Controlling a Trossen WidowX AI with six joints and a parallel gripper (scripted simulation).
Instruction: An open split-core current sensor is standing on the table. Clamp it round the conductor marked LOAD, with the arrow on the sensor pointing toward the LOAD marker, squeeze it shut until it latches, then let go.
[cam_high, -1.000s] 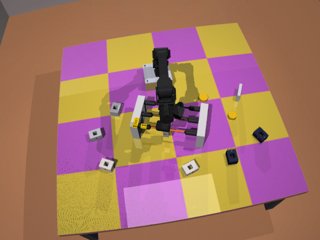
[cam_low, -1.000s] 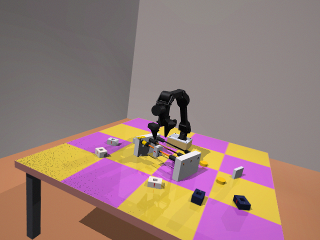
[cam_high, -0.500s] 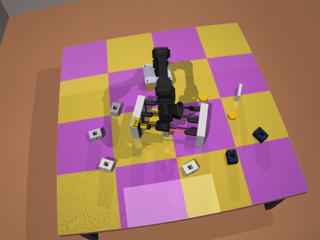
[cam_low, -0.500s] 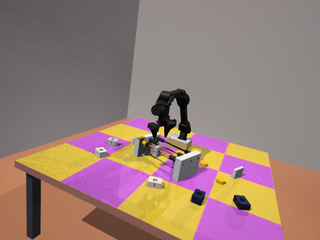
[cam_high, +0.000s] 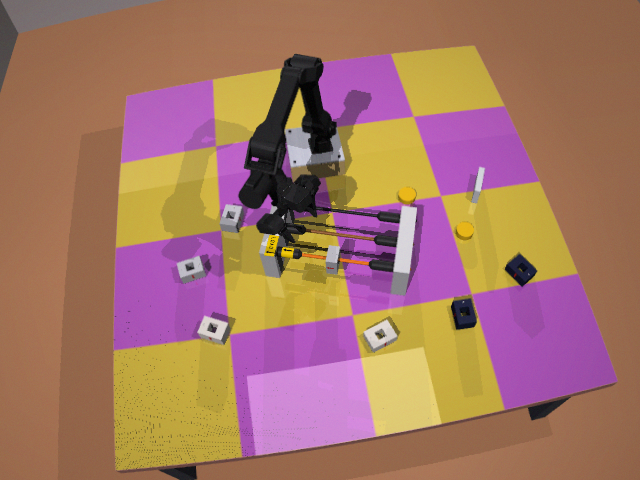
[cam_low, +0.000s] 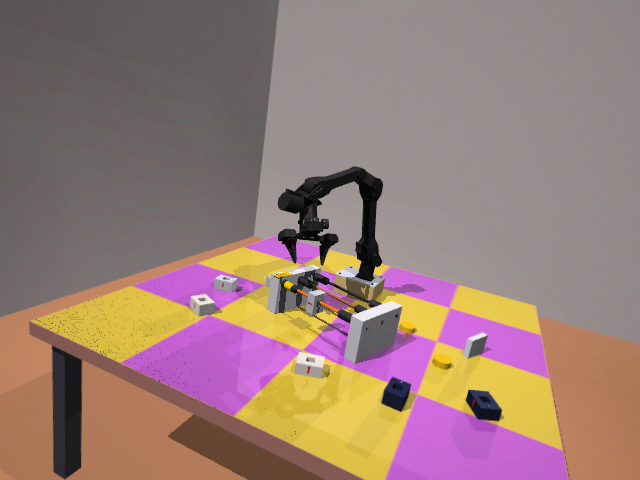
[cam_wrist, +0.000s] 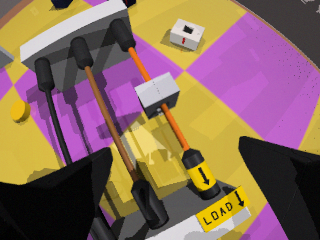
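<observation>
The light grey sensor (cam_high: 332, 258) (cam_low: 315, 302) (cam_wrist: 160, 92) sits around the orange conductor (cam_high: 356, 261) (cam_low: 330, 308) (cam_wrist: 176, 128), which passes through it. Its halves look closed together; the latch is too small to tell. A small red mark shows on its side in the top and exterior views, its direction hard to read. The yellow LOAD marker (cam_high: 270, 245) (cam_low: 281, 275) (cam_wrist: 222, 212) is on the end block beside that conductor's yellow sleeve (cam_high: 287, 252) (cam_wrist: 201, 175). My gripper (cam_high: 303, 227) (cam_low: 309, 262) (cam_wrist: 175, 148) is open and empty, above the conductors near the marked block and apart from the sensor.
Black and brown conductors run beside the orange one to the far end block (cam_high: 405, 248) (cam_low: 374, 333). Several white or grey blocks with holes, two navy blocks (cam_high: 463, 322) (cam_high: 516, 274), two yellow discs (cam_high: 406, 194) (cam_high: 464, 230) and an upright white plate (cam_high: 478, 184) stand around the rack.
</observation>
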